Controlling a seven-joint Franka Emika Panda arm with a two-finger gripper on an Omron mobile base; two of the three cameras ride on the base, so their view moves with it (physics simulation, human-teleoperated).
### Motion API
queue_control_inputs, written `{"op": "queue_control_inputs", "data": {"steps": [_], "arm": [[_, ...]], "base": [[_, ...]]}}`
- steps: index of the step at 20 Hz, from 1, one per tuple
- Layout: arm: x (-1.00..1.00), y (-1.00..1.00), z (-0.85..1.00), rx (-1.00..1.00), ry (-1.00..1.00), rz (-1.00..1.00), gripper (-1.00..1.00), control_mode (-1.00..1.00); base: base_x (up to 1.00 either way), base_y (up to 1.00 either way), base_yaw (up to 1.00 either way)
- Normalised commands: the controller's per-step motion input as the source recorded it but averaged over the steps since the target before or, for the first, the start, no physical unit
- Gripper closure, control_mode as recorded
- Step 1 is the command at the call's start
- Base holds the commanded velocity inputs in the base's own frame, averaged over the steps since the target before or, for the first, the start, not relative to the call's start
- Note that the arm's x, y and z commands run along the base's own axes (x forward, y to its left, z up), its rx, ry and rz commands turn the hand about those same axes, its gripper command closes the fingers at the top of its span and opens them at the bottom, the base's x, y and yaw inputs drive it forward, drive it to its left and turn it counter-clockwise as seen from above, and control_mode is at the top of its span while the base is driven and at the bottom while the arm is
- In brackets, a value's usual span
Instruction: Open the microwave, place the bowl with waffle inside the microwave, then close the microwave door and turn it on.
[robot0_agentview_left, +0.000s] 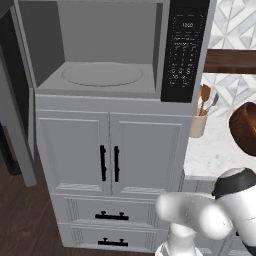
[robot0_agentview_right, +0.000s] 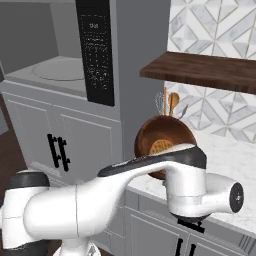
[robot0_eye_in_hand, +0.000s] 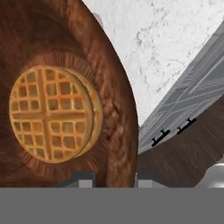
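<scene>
Claw (robot0_eye_in_hand: 114, 177) pinches tilted bowl's (robot0_eye_in_hand: 65, 87) rim (counter (robot0_eye_in_hand: 166, 52) beneath).

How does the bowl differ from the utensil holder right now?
The bowl with waffle is dark brown, wide and steeply tilted; the utensil holder is beige, narrow and upright on the counter. The bowl carries a waffle; the holder carries utensils. Both are right of the microwave.

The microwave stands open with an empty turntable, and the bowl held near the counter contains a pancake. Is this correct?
Not quite. The bowl contains a waffle, not a pancake; the hand view shows its grid. The microwave does stand open, its turntable empty.
</scene>
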Motion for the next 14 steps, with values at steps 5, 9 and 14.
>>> {"op": "queue_control_inputs", "data": {"steps": [5,9,14], "arm": [[-0.76,0.9,0.62,-0.29,0.03,0.0,1.0,-1.0],[-0.53,1.0,0.51,-0.43,0.05,0.0,1.0,-1.0],[-0.45,1.0,0.47,-0.27,0.0,0.0,1.0,-1.0]], "base": [[0.0,0.0,0.0],[0.0,0.0,0.0],[0.0,0.0,0.0]]}}
